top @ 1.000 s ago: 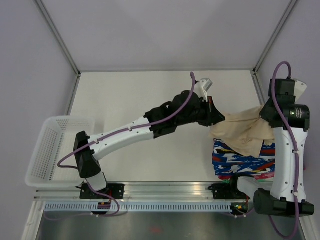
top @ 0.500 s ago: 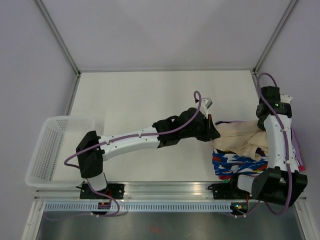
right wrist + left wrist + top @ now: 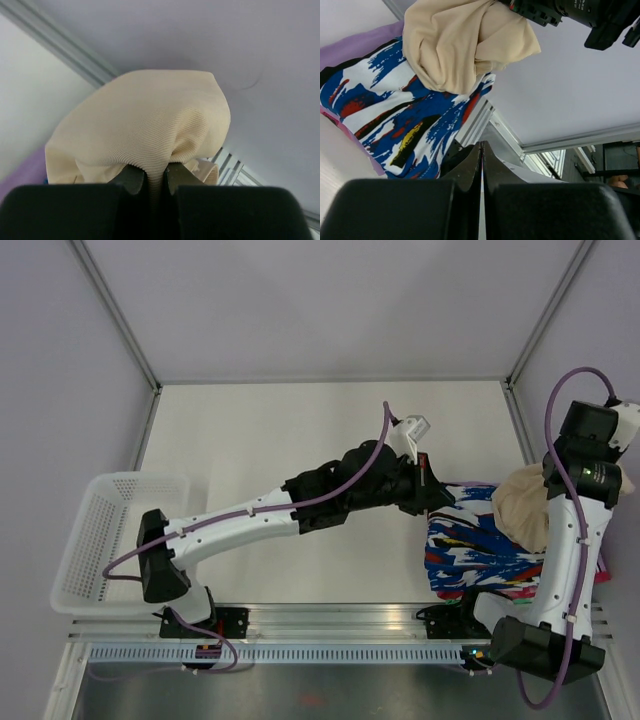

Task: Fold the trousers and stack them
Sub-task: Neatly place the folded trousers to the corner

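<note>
One pair of beige trousers [image 3: 522,512] hangs bunched, pinched by the right gripper [image 3: 156,174] above stacked patterned garments [image 3: 470,550]. The left gripper [image 3: 481,156] is closed and empty. One white basket [image 3: 90,540] sits far left.

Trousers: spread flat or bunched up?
Bunched. The trousers hang as a crumpled wad pinched in the right gripper, over the patterned garments.

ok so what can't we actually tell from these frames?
- trousers: bunched into a wad in every view. The legs and waistband are lost in their own folds, so which part the right gripper pinches is unknown.
- patterned garments: in the top view the right arm covers their right side, and the left wrist view cuts them off at its edge. Count unknown.
- left gripper: in the top view its dark tips merge with the wrist. Contact with the garments is unclear.
</note>
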`<state>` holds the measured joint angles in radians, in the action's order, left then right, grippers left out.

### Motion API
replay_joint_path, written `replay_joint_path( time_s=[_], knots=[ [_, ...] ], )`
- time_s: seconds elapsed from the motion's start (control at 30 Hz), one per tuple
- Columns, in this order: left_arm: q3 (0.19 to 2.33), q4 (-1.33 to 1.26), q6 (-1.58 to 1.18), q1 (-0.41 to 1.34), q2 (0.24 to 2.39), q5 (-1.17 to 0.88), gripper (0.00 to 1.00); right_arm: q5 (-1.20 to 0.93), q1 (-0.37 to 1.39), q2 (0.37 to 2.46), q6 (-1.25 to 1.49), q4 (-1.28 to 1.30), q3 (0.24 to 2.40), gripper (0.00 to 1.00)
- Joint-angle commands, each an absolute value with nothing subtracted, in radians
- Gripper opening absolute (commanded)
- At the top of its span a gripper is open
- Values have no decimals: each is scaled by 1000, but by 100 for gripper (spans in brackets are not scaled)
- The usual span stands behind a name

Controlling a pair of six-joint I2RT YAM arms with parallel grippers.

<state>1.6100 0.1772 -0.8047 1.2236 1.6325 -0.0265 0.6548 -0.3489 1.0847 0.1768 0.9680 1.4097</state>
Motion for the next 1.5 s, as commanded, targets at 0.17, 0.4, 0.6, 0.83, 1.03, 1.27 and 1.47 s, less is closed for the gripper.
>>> replay_joint_path(
  time_s=[0.17, 0.4, 0.6, 0.83, 1.03, 1.27, 1.47],
  knots=[
    [1739, 54, -814, 1221, 1880, -100, 21, 552, -348, 1013, 129, 902, 1249, 0],
    [1927, -8, -989, 1229, 2178, -100, 73, 552, -341, 1019, 169, 874, 1227, 0],
    [1985, -93, -1132, 1230, 2293, -23, 77, 641, -295, 1052, 143, 873, 1298, 0],
    [2106, -221, -1285, 1238, 2437, -5, 76, 687, -261, 1069, 146, 881, 1319, 0],
    [2163, -138, -1341, 1250, 2504, 76, 75, 735, -246, 1058, 153, 890, 1328, 0],
    [2284, 163, -1338, 1250, 2511, 204, 67, 772, -226, 1043, 147, 885, 1327, 0],
    [2368, 121, -1313, 1239, 2604, 173, 38, 762, -218, 1054, 158, 887, 1361, 0]
  ],
)
